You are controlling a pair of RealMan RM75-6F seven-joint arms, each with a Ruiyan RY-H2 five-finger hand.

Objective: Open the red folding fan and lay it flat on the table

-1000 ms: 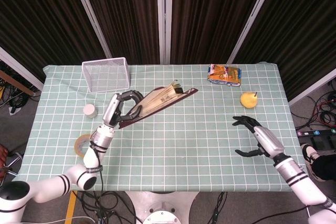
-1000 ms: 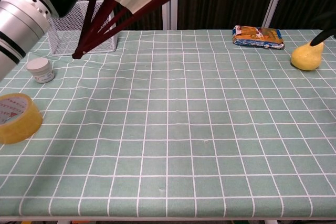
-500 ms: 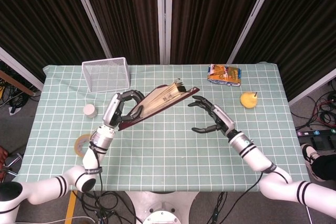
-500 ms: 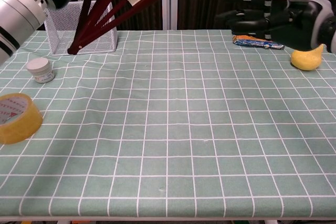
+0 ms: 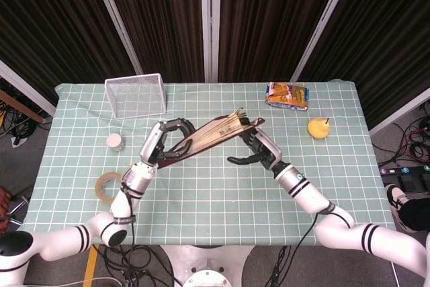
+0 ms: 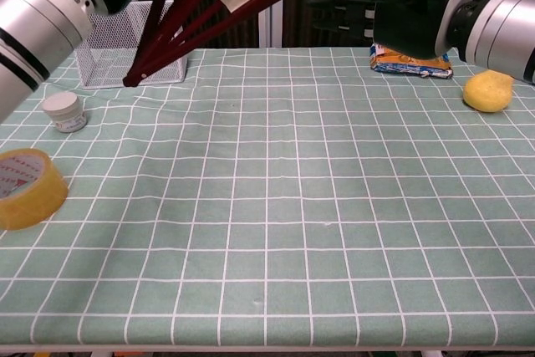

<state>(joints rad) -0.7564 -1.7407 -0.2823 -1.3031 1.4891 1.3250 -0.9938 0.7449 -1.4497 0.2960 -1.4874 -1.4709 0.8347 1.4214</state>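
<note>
Within the last second the right hand (image 5: 254, 149) has swept in from the table's right edge to the far tip of the red folding fan (image 5: 213, 133), fingers spread and seemingly not yet gripping, while the left hand (image 5: 166, 143) holds the partly spread fan aloft near its pivot over mid-table. That readies a two-handed pull to open it. The wire basket (image 5: 136, 95), small jar (image 5: 115, 142), tape roll (image 5: 105, 185), snack packet (image 5: 287, 95) and yellow pear (image 5: 318, 128) all lie well apart, blocking nothing.

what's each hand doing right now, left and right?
Left hand: grips the red folding fan near its pivot end, fan off the table.
Right hand: open, fingers spread at the fan's far tip; contact cannot be told.
</note>
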